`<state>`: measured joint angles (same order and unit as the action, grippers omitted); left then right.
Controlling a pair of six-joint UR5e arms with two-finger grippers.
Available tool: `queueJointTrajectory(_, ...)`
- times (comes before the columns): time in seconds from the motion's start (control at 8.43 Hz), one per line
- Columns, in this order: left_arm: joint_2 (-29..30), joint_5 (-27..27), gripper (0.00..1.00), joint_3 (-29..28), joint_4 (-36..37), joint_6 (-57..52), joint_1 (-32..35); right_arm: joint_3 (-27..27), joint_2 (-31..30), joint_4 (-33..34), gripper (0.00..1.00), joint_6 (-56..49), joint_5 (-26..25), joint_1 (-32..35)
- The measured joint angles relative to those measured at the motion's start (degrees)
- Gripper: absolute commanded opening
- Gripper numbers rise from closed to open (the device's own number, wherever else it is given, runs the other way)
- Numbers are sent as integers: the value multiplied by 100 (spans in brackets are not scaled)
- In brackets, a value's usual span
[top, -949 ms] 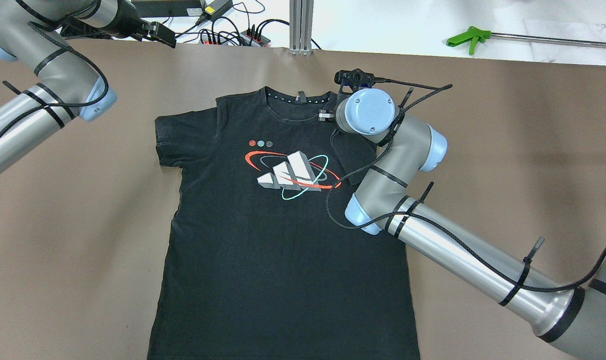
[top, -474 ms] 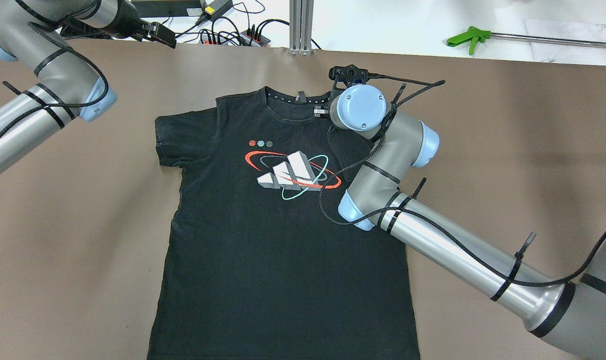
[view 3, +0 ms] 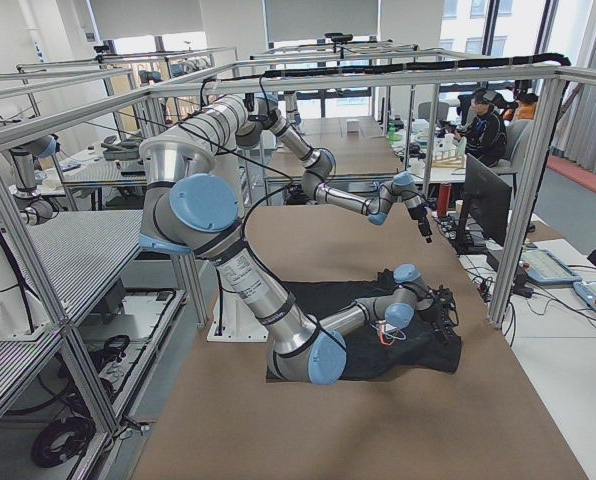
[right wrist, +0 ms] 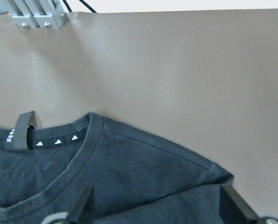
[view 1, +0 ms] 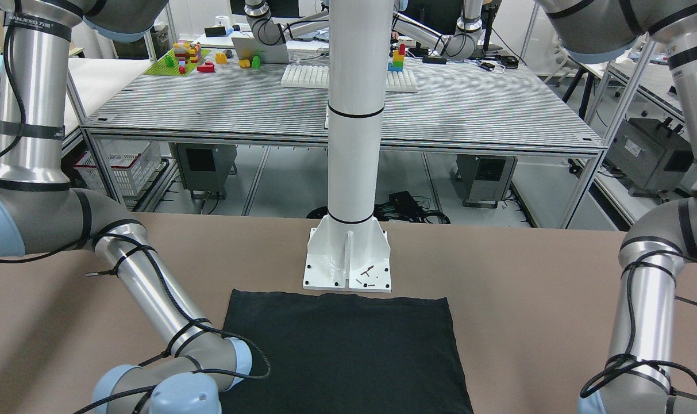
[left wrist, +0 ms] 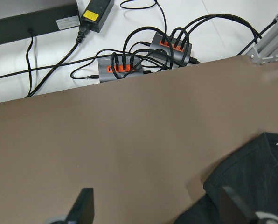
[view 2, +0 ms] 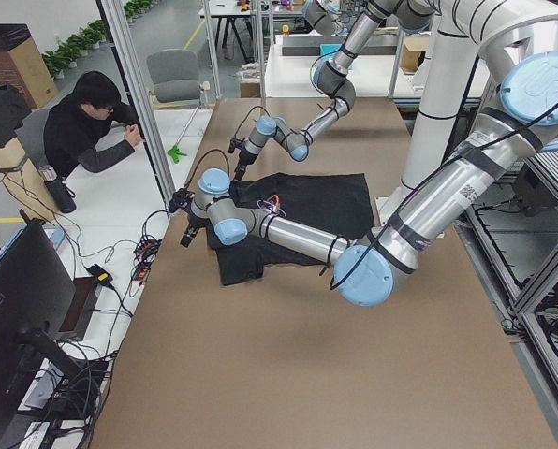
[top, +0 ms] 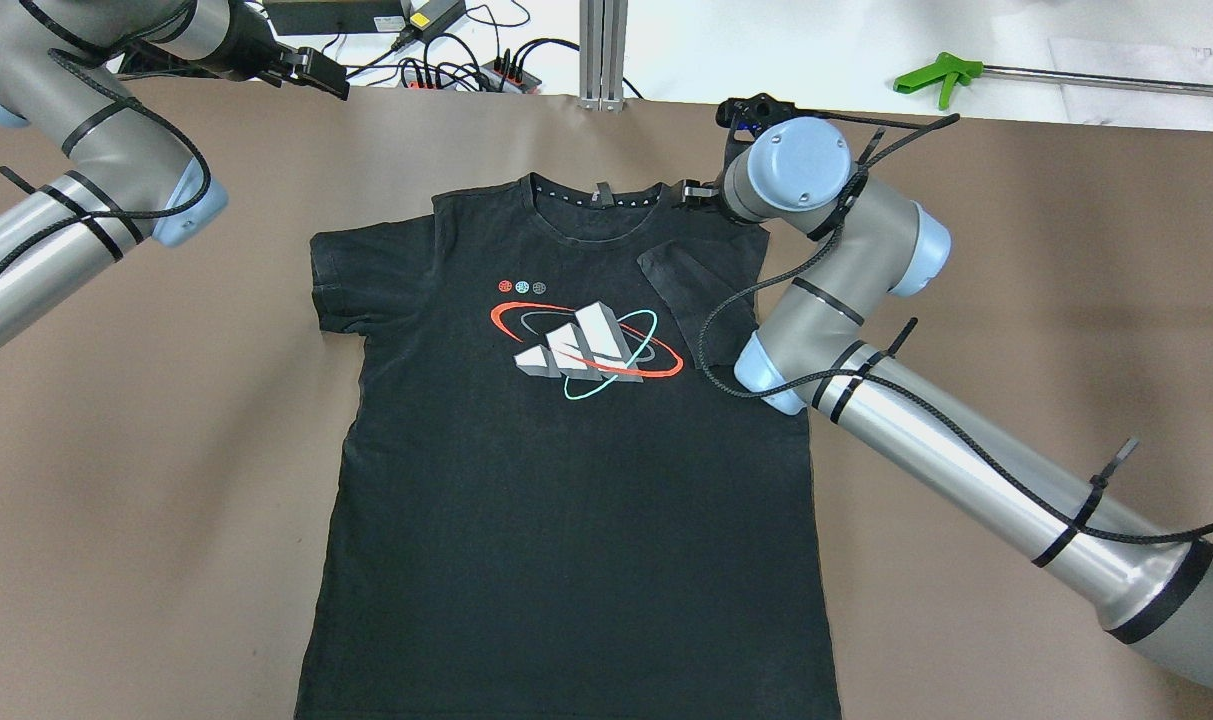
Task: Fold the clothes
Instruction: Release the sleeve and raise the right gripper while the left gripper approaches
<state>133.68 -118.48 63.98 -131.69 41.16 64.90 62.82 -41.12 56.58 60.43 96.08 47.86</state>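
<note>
The clothes are one black T-shirt with a white, red and teal chest print, lying flat and face up on the brown table. Its sleeve on my right side lies folded inward over the chest. My right gripper hovers over that shoulder beside the collar. In the right wrist view this gripper is open, and only the shoulder seam lies below it. My left gripper stands open over bare table at the far left edge, away from the shirt's other shoulder.
Power strips with cables, an aluminium post and a green-handled tool lie beyond the table's far edge. The robot's white pedestal stands at the shirt's hem. A person sits off the far side.
My right arm has drawn back to the right and toward the far edge, from over the folded sleeve to the shoulder. The sleeve stays folded on the chest. The left arm barely moved.
</note>
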Motion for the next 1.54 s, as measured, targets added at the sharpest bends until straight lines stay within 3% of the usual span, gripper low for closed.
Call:
queueJointTrajectory(0.36, -640, -266, 95, 558, -449, 516, -69, 308, -322, 2, 94, -102, 726, 390)
queueJointTrajectory(0.59, -1027, -72, 95, 777, -643, 621, -388, 373, -409, -4, 94, -155, 863, 481)
queueJointTrajectory(1.07, -1240, 1142, 95, 491, -963, 392, -1057, 478, -522, -46, 94, -163, 919, 513)
queueJointTrajectory(1.54, -1080, 1607, 94, -53, -1124, 215, -1292, 494, -643, -203, 94, -155, 914, 514)
